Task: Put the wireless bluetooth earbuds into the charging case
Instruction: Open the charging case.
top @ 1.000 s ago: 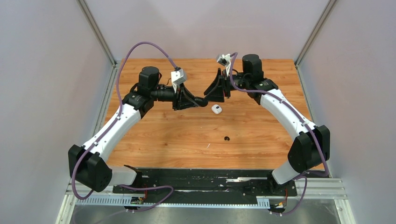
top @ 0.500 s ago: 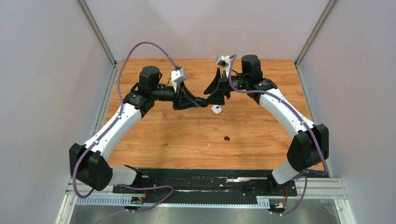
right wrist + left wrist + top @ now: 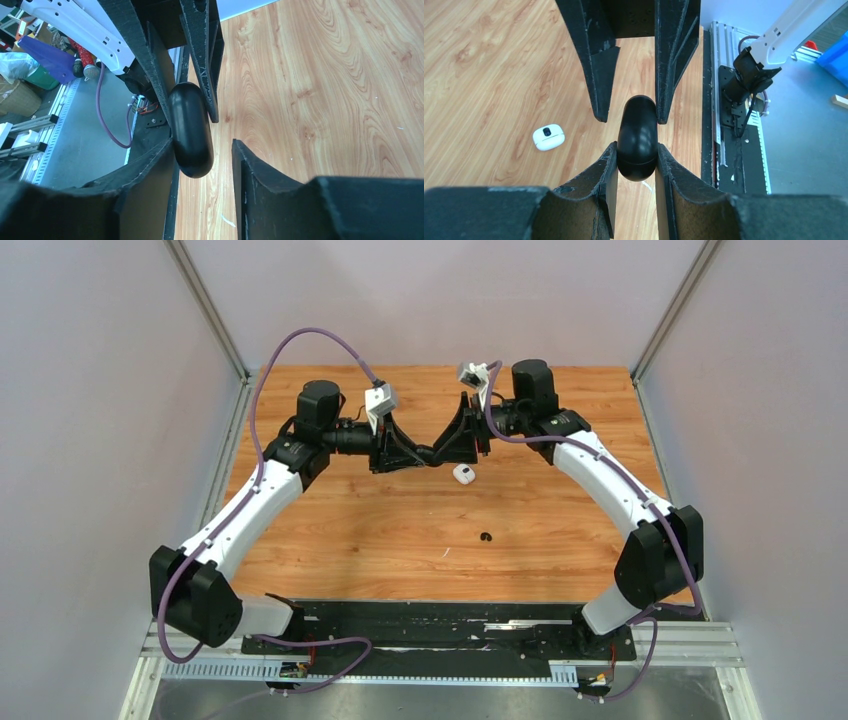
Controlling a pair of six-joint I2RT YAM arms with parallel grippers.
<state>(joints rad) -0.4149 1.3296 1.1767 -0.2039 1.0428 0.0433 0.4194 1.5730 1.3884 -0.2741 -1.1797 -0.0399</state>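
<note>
Left jaws pinched black pod (image 3: pixel 638 137); right jaws spread around it. Charging case (image 3: pixel 548 137) was that pod; earbuds sat on desk (image 3: pixel 350 530), insertion seemingly undone.

A light-brown, wood-grain tabletop (image 3: pixel 400 540) fills the floor of a booth closed in by plain, pale grey panel walls (image 3: pixel 90 440) on the left, right and back. Slim aluminium posts (image 3: pixel 207 308) run up the two far corners. A flat black mounting plate (image 3: pixel 450 620) lies along the near edge, with a grey metal bench surface (image 3: pixel 450 702) below it. Off the table's edge the wrist views show a blue plastic bin (image 3: pixel 835 56) and a brown cardboard box (image 3: pixel 17 97). The light is soft and even.
</note>
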